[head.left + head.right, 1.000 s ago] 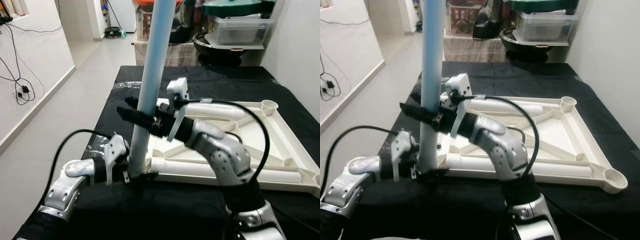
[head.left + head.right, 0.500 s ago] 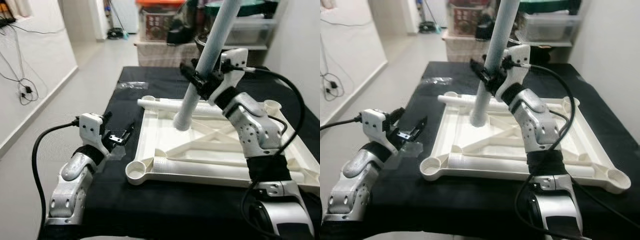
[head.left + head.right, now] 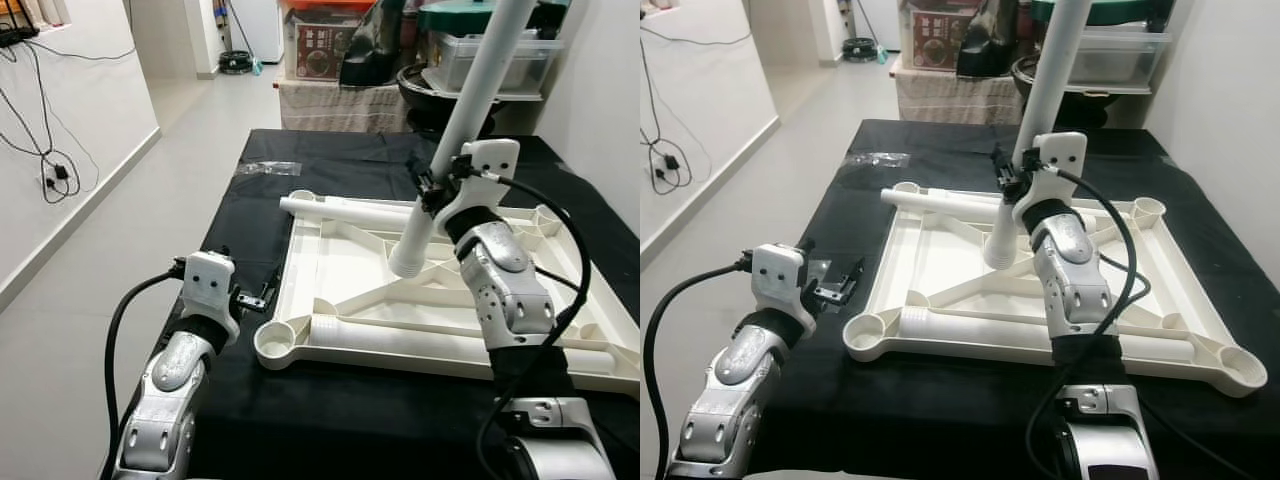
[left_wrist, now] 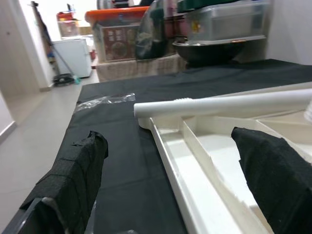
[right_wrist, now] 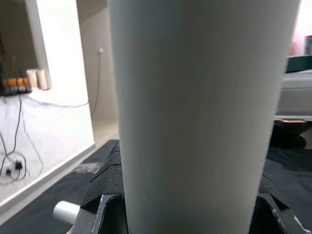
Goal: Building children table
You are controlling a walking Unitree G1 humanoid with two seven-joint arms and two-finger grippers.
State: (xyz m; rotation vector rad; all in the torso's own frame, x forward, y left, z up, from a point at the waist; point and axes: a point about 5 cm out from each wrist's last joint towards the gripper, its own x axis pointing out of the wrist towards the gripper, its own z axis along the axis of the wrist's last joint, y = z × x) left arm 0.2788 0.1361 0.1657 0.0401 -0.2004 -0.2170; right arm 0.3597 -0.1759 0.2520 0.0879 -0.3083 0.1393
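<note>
On the left, the left gripper [image 3: 256,299] is hovering with its fingers spread wide and empty, just beside the near-left corner socket [image 3: 275,340] of the upturned white tabletop [image 3: 345,270]. Right of centre, the right gripper [image 3: 428,190] is clamping a tilted white table leg [image 3: 462,120] above the tabletop; seating it in a socket looks like the next move. A black cloth [image 3: 250,190] is covering the work surface, with storage bins [image 3: 480,60] standing far behind.
</note>
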